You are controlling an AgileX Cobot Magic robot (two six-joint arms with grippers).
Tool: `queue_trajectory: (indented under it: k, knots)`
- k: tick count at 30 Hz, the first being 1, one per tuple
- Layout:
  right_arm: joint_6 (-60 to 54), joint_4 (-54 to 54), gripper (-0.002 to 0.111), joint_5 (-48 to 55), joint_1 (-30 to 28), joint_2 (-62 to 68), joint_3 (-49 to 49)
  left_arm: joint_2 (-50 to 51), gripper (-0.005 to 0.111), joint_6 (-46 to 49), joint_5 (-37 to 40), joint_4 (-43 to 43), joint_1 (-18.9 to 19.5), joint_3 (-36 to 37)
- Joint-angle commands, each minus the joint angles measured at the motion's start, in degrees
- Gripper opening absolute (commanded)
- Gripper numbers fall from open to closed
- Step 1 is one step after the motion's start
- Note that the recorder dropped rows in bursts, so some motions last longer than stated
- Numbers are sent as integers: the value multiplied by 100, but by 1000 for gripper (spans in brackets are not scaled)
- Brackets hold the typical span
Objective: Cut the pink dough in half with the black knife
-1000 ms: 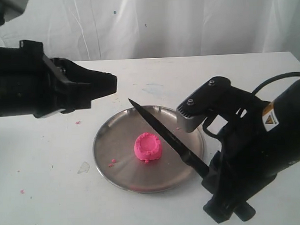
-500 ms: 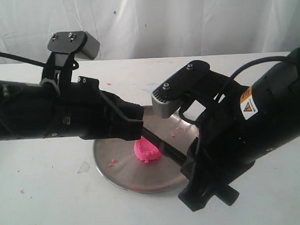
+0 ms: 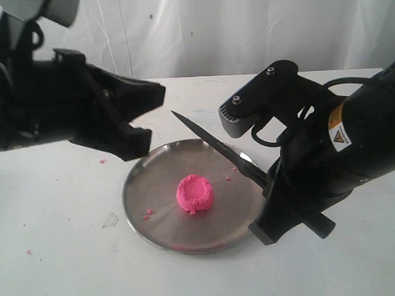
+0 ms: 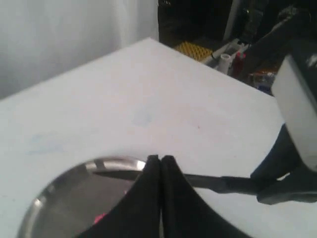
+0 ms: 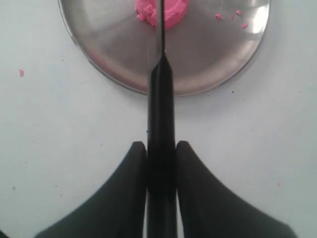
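Observation:
The pink dough [image 3: 194, 193] is a single rounded lump with a dented top, in the middle of the steel plate [image 3: 153, 166]. My right gripper [image 3: 271, 184] is shut on the handle of the black knife [image 3: 214, 147]. The blade slants up over the plate's far right part, clear of the dough. In the right wrist view the knife [image 5: 159, 89] runs out from my gripper [image 5: 161, 146] and crosses the dough [image 5: 174, 10]. My left gripper [image 3: 158, 97] is shut and empty, up at the left of the plate. In the left wrist view its fingertips [image 4: 153, 159] hide part of the knife [image 4: 213, 182].
Tiny pink crumbs [image 3: 148, 214] lie on the plate and on the white table [image 3: 65, 250]. More crumbs [image 5: 218, 16] show near the plate rim [image 5: 208, 74] in the right wrist view. A white curtain hangs behind the table.
My left arm has pulled back from over the plate to the left and higher. The right arm has shifted right, lifting the knife off the dough's level.

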Motion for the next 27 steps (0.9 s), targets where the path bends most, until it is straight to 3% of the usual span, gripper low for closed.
queue_trajectory:
  k: [1,7,11,15,21,25,27]
  knots:
    - [48,-77,0,-102,1,-32,-54,-621,0,398,-312,-49,152,-28]
    - [48,-3,0,-224,1,-32,-54,-1333,0,1215,-859,-49,183,-42]
    - [48,21,0,-390,1,-32,-54,-1845,0,1215,-652,-49,183,-54]
    - [48,57,0,-466,1,-32,-54,-2143,0,1515,652,-19,183,-329]
    - [48,288,0,-478,1,-32,-54,-2122,0,1645,4499,111,183,-1128]
    - [48,308,0,-490,1,-32,-54,-1955,0,-282,6071,1197,183,-1167]
    - [48,306,0,-502,1,-32,-54,-1917,0,-1319,6214,2051,183,-1167]
